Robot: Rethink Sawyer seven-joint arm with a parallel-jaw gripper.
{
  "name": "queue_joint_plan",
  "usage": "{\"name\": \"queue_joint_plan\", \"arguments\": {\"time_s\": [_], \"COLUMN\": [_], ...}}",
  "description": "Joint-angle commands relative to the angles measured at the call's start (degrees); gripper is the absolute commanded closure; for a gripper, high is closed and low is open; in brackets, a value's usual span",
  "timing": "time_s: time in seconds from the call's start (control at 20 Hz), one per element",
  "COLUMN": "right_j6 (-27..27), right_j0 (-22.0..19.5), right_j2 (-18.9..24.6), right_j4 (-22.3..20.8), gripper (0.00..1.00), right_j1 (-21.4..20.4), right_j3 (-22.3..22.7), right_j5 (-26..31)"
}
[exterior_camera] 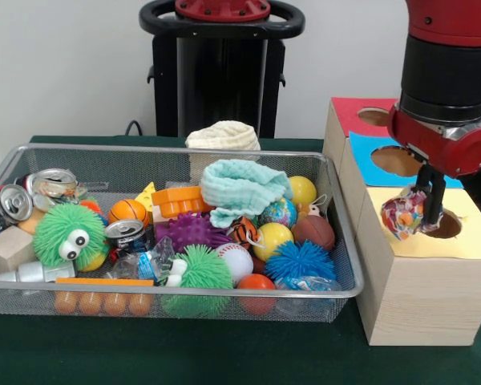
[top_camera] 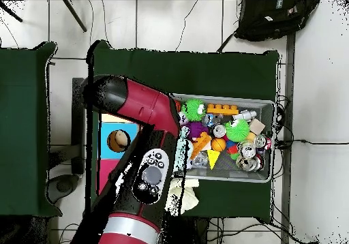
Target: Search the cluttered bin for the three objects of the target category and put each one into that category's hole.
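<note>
My gripper (exterior_camera: 425, 210) hangs over the yellow-topped wooden box (exterior_camera: 473, 241), shut on a crumpled colourful wrapper (exterior_camera: 402, 215). The wrapper sits just left of the yellow box's round hole (exterior_camera: 449, 226), a little above the top. Behind it are a blue-topped box (exterior_camera: 367, 152) with its hole (exterior_camera: 397, 160) and a red-topped box (exterior_camera: 349, 112) with its hole (exterior_camera: 374, 116). The wire bin (exterior_camera: 168, 149) to the left holds balls, crushed cans (exterior_camera: 16, 202), cloths and toys. In the overhead view the arm (top_camera: 136, 105) hides the gripper and the yellow box; the blue box (top_camera: 109, 132) and bin (top_camera: 262, 103) show.
A cream cloth (exterior_camera: 222, 135) lies behind the bin, and a mint cloth (exterior_camera: 240, 188) lies on the clutter inside. A green googly-eyed puffer (exterior_camera: 68, 237) and a wooden block (exterior_camera: 8, 249) sit at the bin's left. A dark bag (top_camera: 272, 16) lies on the floor.
</note>
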Motion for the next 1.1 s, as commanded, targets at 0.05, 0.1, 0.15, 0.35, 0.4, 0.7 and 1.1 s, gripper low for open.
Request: {"name": "queue_joint_plan", "arguments": {"time_s": [0.05, 0.1, 0.15, 0.35, 0.4, 0.7, 1.1], "right_j6": [10.5, 10.5, 9.9, 9.8, 9.9, 10.2, 9.1], "right_j0": [-2.7, -2.7, -2.8, -2.9, -2.9, -3.1, -3.7], "right_j2": [6.3, 6.3, 6.6, 6.5, 6.4, 6.7, 8.0], "right_j4": [1.7, 1.7, 1.8, 1.4, 1.3, 1.9, 3.0], "gripper": [1.00, 1.00, 1.00, 1.00, 1.00, 1.00, 1.00], "right_j1": [-0.5, -0.6, -0.9, -1.3, -1.5, -4.0, -5.6], "right_j3": [4.8, 5.0, 5.8, 5.3, 5.1, 5.2, 6.5], "right_j5": [7.7, 7.6, 7.2, 8.5, 8.9, 10.8, 9.6]}}
